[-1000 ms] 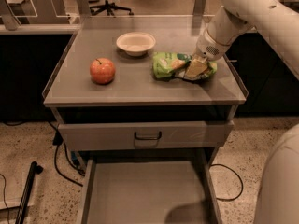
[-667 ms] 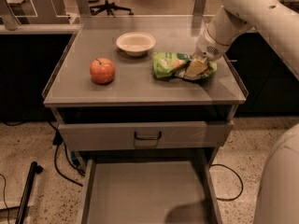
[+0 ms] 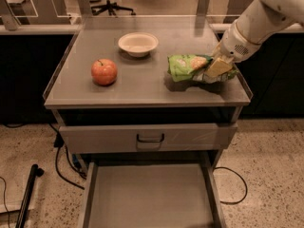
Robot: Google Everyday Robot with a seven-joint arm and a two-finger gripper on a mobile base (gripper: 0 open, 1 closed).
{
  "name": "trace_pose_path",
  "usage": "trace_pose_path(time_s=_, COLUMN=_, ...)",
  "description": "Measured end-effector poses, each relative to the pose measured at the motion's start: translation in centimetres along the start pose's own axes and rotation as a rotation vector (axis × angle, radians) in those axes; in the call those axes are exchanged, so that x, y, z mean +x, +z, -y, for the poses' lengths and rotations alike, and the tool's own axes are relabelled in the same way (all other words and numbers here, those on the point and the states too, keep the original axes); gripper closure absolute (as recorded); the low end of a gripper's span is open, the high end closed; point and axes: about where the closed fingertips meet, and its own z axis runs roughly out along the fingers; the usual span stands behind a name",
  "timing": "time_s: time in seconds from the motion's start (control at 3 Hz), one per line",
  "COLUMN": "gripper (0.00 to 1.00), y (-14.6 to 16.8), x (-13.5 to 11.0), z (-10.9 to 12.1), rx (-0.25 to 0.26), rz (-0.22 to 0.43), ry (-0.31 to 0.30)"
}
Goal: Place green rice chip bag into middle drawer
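Observation:
The green rice chip bag (image 3: pixel 187 66) is at the right side of the cabinet top, with its right end in my gripper (image 3: pixel 217 68). The gripper comes in from the upper right and is shut on the bag's silvery end. The bag casts a shadow on the top just below it and looks raised slightly off the surface. The middle drawer (image 3: pixel 148 196) is pulled out at the bottom of the view. Its flat grey floor is bare.
A red apple (image 3: pixel 104 71) sits on the left of the cabinet top (image 3: pixel 142 87) and a white bowl (image 3: pixel 137 43) at the back middle. A closed drawer front with a black handle (image 3: pixel 150 137) is above the open drawer. Cables and a black pole (image 3: pixel 28 194) lie on the floor at left.
The bag has shifted a little to the right with the gripper and now shows a shadow beneath it. The apple and bowl have not moved.

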Motion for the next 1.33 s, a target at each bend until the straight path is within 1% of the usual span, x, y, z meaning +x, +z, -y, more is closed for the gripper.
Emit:
trace_pose_path(time_s=0.33, gripper=1.0, y=-3.4, x=1.5, z=-2.4, rx=0.013, rz=0.057, ry=0.005)
trace_pose_path(time_s=0.67, gripper=1.0, y=-6.1, x=2.1, z=-6.1, rx=-0.001, rz=0.136, ry=-0.006)
trace_pose_path(time_s=1.0, gripper=1.0, y=-7.2, x=2.4, z=-10.4, rx=-0.048, rz=0.226, ry=-0.021)
trace_pose_path(time_s=1.33, gripper=1.0, y=-7.1, x=2.5, z=-14.4, rx=-0.09, rz=0.256, ry=-0.034)
